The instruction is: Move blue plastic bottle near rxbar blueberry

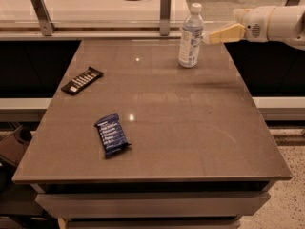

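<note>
The blue plastic bottle [191, 36] stands upright at the far right of the brown table [190, 128], with a white cap and a blue-and-white label. The rxbar blueberry [112, 134] lies flat in its dark blue wrapper near the table's front left. My gripper [209, 37] reaches in from the right on a white arm, its yellowish tips level with the bottle's middle and just right of it.
A slim black-wrapped bar [82, 80] lies at the table's left. Two metal posts [165, 13] and a railing run along the far edge. A dark object [14, 144] sits low at the left, beside the table.
</note>
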`<state>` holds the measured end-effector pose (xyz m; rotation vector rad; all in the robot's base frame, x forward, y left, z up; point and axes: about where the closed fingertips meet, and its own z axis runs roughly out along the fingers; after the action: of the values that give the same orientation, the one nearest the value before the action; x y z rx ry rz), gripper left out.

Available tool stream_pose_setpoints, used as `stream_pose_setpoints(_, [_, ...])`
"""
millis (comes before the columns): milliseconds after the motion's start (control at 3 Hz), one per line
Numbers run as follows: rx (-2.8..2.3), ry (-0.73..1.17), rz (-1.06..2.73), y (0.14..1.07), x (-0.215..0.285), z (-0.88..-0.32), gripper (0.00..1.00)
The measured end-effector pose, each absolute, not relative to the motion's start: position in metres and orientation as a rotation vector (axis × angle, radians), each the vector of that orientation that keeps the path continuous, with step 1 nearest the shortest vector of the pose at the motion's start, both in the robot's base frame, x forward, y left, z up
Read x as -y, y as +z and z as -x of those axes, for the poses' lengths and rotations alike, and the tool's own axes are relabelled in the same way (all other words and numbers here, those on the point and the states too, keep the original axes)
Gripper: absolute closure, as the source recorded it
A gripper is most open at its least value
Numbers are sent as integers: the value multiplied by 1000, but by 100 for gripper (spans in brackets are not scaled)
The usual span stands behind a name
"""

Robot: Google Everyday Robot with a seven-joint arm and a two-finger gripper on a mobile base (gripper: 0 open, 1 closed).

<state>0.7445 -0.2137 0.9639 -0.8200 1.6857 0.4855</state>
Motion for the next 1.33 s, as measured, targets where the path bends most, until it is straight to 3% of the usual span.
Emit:
stream_pose_setpoints(1000, [-1597, 604, 774, 940, 142, -764, 0])
stream_pose_setpoints(1333, [-1542, 660, 744, 920, 123, -774, 18])
